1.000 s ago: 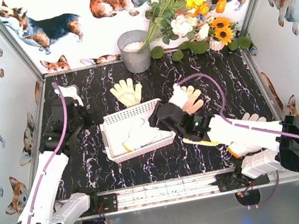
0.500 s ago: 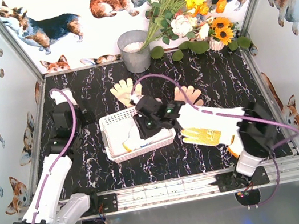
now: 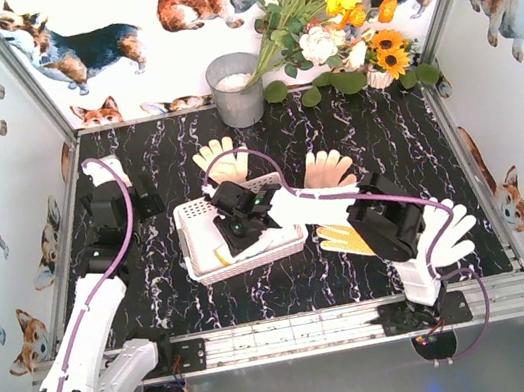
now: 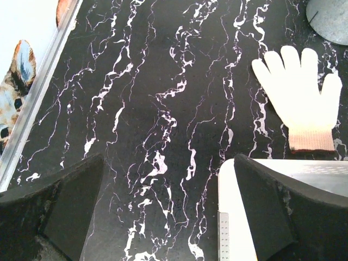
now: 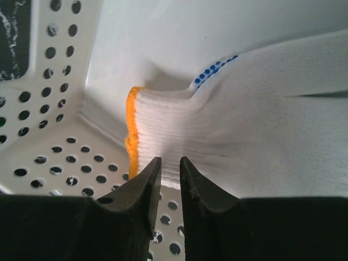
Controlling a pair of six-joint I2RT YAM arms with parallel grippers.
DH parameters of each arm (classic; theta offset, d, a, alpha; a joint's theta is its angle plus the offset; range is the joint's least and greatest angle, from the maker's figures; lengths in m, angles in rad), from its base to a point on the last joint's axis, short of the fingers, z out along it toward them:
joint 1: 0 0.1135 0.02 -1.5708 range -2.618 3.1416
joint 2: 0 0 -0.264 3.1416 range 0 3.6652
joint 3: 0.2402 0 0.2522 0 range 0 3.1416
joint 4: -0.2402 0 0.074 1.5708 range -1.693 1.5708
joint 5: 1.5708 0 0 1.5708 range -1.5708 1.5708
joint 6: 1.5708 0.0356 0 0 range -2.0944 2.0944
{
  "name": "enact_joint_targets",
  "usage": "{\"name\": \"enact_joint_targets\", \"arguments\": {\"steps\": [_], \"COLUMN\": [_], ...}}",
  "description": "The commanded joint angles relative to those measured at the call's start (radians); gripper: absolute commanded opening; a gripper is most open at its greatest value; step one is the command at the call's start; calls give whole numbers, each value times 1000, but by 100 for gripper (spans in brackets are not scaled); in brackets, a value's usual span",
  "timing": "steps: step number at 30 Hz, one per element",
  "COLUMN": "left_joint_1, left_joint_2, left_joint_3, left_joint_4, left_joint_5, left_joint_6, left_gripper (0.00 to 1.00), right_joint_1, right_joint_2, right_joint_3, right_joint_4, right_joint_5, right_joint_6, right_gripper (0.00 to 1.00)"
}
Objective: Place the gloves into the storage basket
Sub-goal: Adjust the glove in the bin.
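The white perforated storage basket (image 3: 193, 209) stands mid-table. In it lies a white glove with blue dots and an orange cuff (image 5: 228, 109). My right gripper (image 3: 231, 234) reaches into the basket; in the right wrist view it (image 5: 171, 159) is closed to a thin slit on that glove's cuff. A cream glove (image 3: 222, 159) lies behind the basket, another cream glove (image 3: 328, 168) to its right, a yellow glove (image 3: 346, 239) beside the basket, and a white glove (image 3: 448, 229) at the right. My left gripper (image 3: 142, 207) is open and empty left of the basket.
A grey metal bucket (image 3: 235, 89) and a flower bunch (image 3: 331, 11) stand at the back wall. The left wrist view shows the cream glove (image 4: 299, 92), the basket's corner (image 4: 234, 179) and the bucket's edge (image 4: 331, 13). Frame rails line both table sides.
My right arm swung left from the cream glove on the right, which stayed on the table, and went down into the basket. My left gripper shifted slightly left.
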Motion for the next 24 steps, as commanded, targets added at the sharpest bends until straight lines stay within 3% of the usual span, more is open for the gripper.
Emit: {"name": "enact_joint_targets", "arguments": {"steps": [1,13,24], "left_joint_1": [9,9,9], "left_joint_2": [14,18,24], "left_joint_3": [7,9,11], "left_joint_4": [18,18,19], "left_joint_5": [-10,-22,-21], "left_joint_6": [-1,1,4], "left_gripper": [100,100,100], "right_joint_1": [1,-4,-12], "right_joint_2": [49,109,160], "right_joint_3": [53,41,75], "right_joint_4": [57,202,280], "right_joint_5": [8,156,162], "right_joint_6": [10,161,210], "right_gripper": [22,22,22]}}
